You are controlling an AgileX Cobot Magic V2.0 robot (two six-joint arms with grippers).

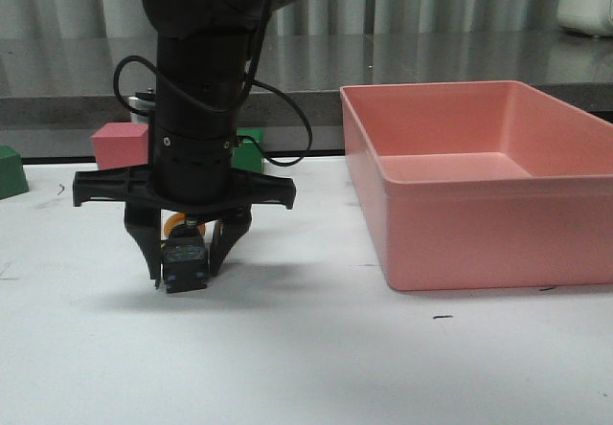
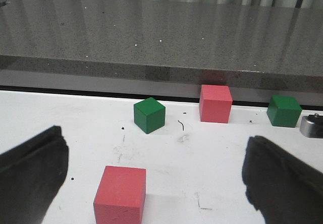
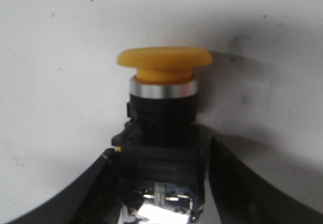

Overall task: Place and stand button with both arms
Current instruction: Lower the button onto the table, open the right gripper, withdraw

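Note:
The button (image 1: 185,264) has a yellow-orange cap (image 3: 164,62), a silver-white collar and a black-and-clear base. It lies sideways, cap pointing away from the front camera, low over or on the white table. My right gripper (image 1: 184,270) points down, its fingers (image 3: 93,193) opening at the two sides of the base. My left gripper (image 2: 156,183) is not in the front view. In its own wrist view its fingers (image 2: 30,176) are spread wide with nothing between them, above the table near a pink cube (image 2: 120,193).
A large pink bin (image 1: 479,181) stands right of the button. Behind the arm are a pink cube (image 1: 120,145) and green cubes (image 1: 10,171) (image 1: 249,152). The left wrist view shows green cubes (image 2: 149,114) (image 2: 283,110), another pink cube (image 2: 215,103) and a metal piece (image 2: 311,125).

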